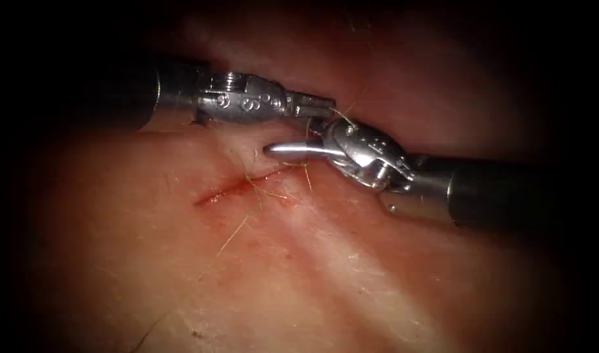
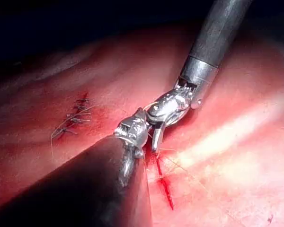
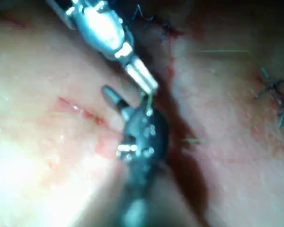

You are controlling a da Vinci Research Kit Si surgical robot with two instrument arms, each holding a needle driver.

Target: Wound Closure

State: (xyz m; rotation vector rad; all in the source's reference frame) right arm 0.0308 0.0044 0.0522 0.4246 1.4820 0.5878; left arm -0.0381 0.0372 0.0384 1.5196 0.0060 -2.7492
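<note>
Steel left tool (image 1: 315,104), at one o'clock from the cut (image 1: 237,186), pinches thread (image 1: 341,115). Right tool (image 1: 298,137) jaws are spread, holding nothing.

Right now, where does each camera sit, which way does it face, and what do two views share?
Endoscope: above and in front, facing the cut; left gripper and right gripper show.
Left wrist: on the left arm, looking along its shaft at its gripper.
Right wrist: on the right arm, looking along its shaft at its gripper.
Shared: both wrist views show both tools, the cut and older stitches.
</note>
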